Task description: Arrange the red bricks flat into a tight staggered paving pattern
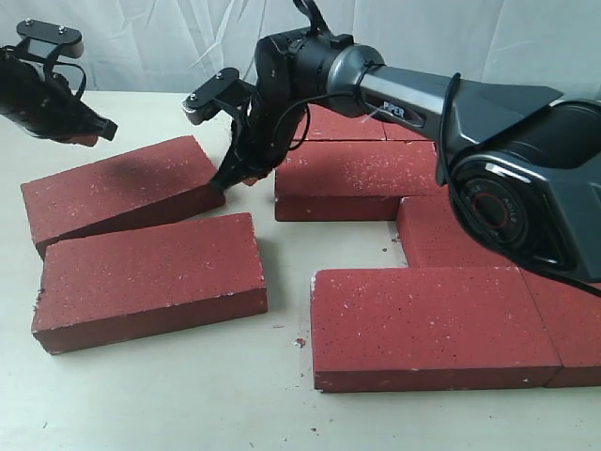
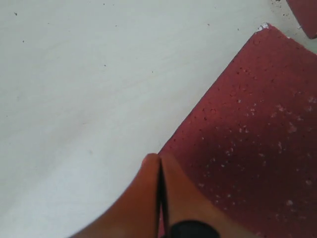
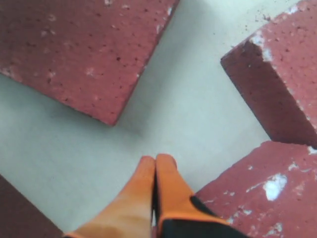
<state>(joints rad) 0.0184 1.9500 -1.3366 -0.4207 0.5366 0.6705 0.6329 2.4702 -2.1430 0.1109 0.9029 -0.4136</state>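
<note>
Dark-red, white-speckled rectangular paving bricks [image 1: 437, 319] lay only partly arranged on the pale tabletop [image 1: 169, 404]. Nearest the camera, at five o'clock, one long slab sat flush against its neighbours, with more packed behind it toward two o'clock, seemingly the start of a staggered bond. At eight o'clock a loose brick [image 1: 150, 277] lay flat but well apart from that group. Just behind it, at ten o'clock, a skewed brick [image 1: 117, 188] sat out of line. The black right gripper [image 1: 228, 177], its orange fingers pinched together and empty, pointed into the gap between the skewed brick and the centre brick [image 1: 357, 174]. Whether it touched either was unclear. Farthest back, at eleven o'clock, the left gripper [image 1: 94, 132] hovered, likewise closed on nothing. Two bricks apparently remained to be squared and pushed in.
</note>
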